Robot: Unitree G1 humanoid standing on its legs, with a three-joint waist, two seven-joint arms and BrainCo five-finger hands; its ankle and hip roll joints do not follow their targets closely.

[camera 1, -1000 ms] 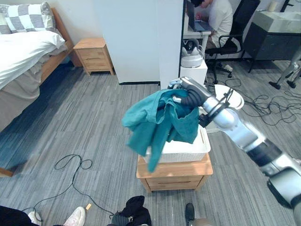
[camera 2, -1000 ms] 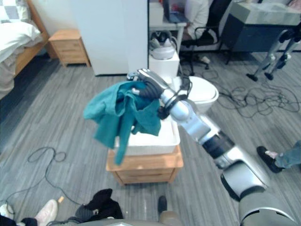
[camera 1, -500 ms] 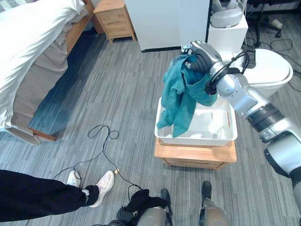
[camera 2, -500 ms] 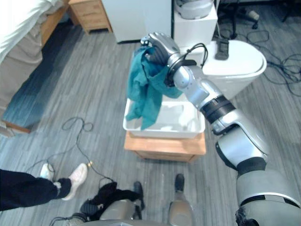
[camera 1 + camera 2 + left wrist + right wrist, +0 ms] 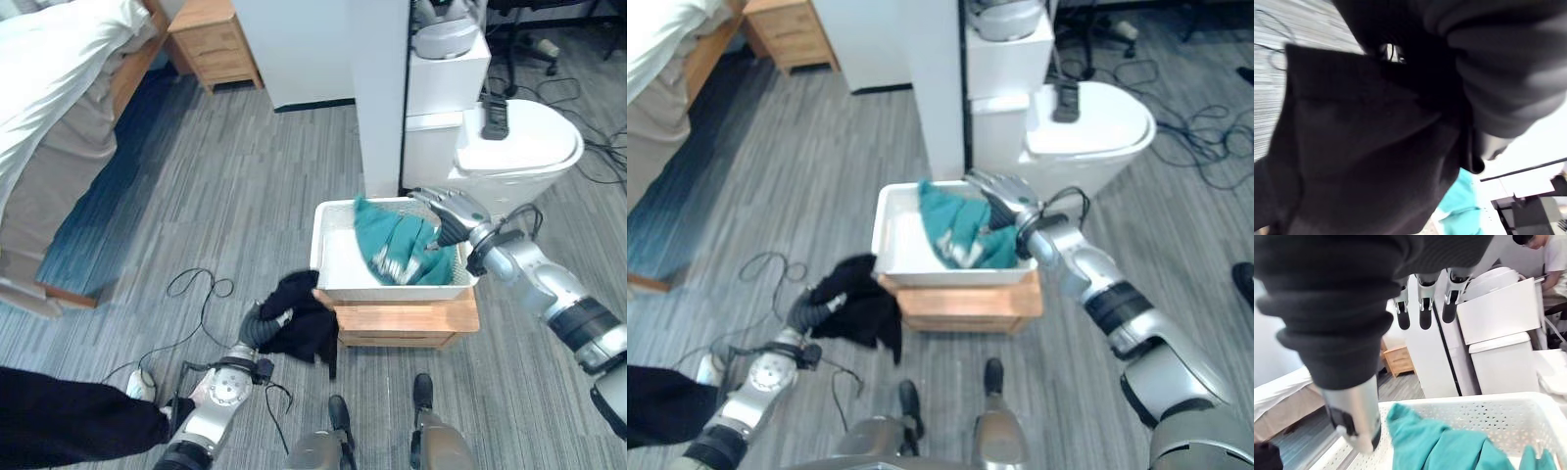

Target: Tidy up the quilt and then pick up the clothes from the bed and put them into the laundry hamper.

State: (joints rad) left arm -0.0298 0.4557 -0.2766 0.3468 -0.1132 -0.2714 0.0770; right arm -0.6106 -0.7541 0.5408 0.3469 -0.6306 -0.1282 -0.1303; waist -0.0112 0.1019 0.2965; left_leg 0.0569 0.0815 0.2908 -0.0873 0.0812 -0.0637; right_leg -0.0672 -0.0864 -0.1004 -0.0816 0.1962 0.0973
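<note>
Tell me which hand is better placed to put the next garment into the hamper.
The left hand: it is shut on the black garment, hanging just beside the white hamper. The right hand hovers open over the teal garment already in the hamper.

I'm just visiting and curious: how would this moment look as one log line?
teal garment: in white hamper | right hand: open, above it | left hand: black garment, beside hamper

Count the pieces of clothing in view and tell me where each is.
2. A teal garment lies in the white hamper, below the open right hand. A black garment hangs from the left hand beside the hamper. Others may be hidden.
</note>
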